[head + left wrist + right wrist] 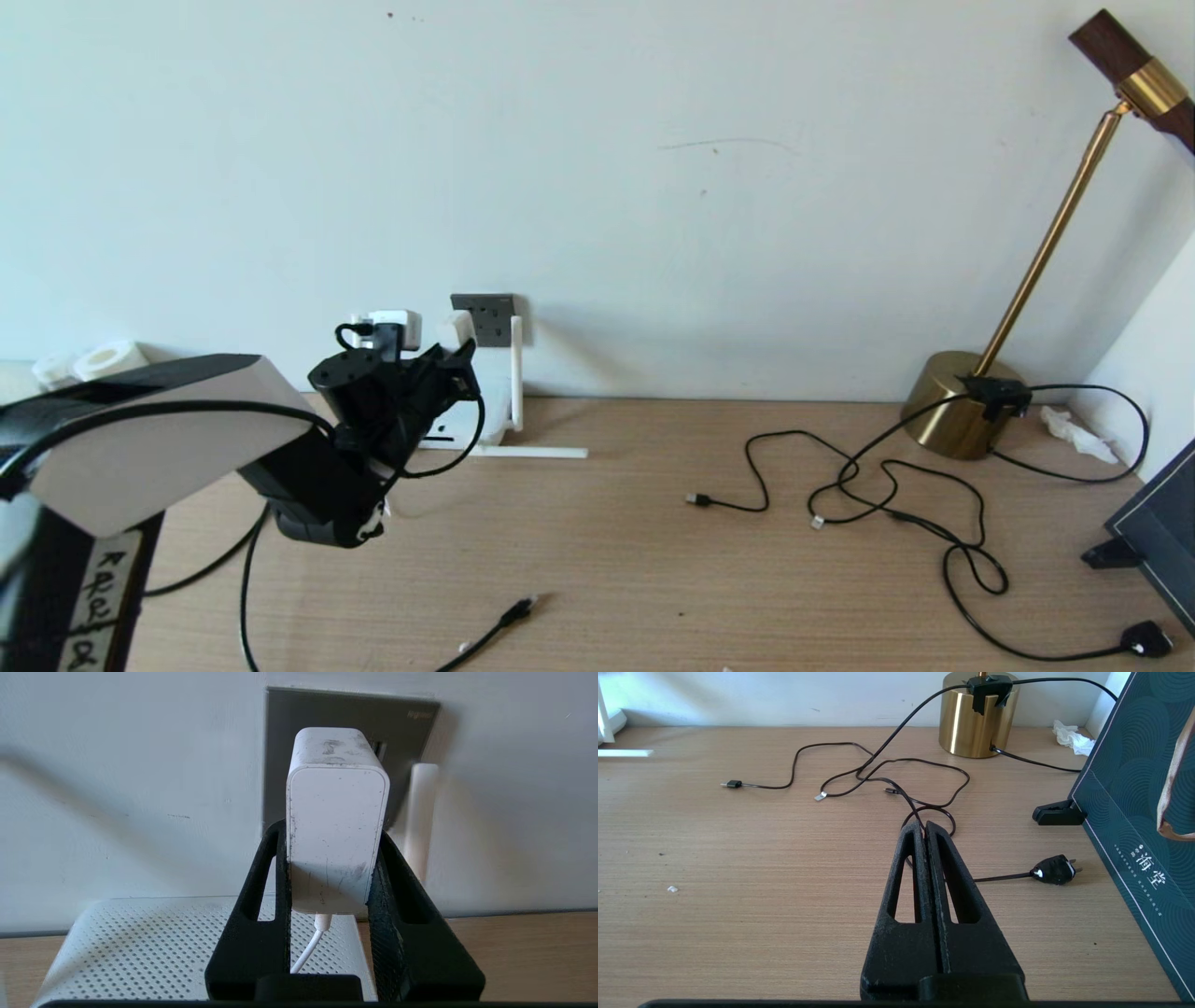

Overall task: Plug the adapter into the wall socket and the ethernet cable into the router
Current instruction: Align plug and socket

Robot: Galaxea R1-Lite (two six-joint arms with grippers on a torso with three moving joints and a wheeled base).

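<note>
In the left wrist view my left gripper (331, 833) is shut on the white adapter (336, 826), whose thin white cord hangs down between the fingers. The adapter sits right in front of the dark grey wall socket (350, 723); its pins are hidden. Below lies the router (140, 947) with its perforated white top and one antenna (420, 816) upright. From the head, the left gripper (455, 359) holds the adapter (457, 329) at the wall socket (493, 317), above the router (495, 411). The ethernet cable (516, 611) lies near the table's front edge. My right gripper (924, 826) is shut and empty above the table.
A brass lamp base (957, 401) stands at the back right, with thin black cables (887, 485) looping over the table and a black two-pin plug (1146, 640). A dark box (1162, 532) leans at the right edge. One router antenna (532, 453) lies flat.
</note>
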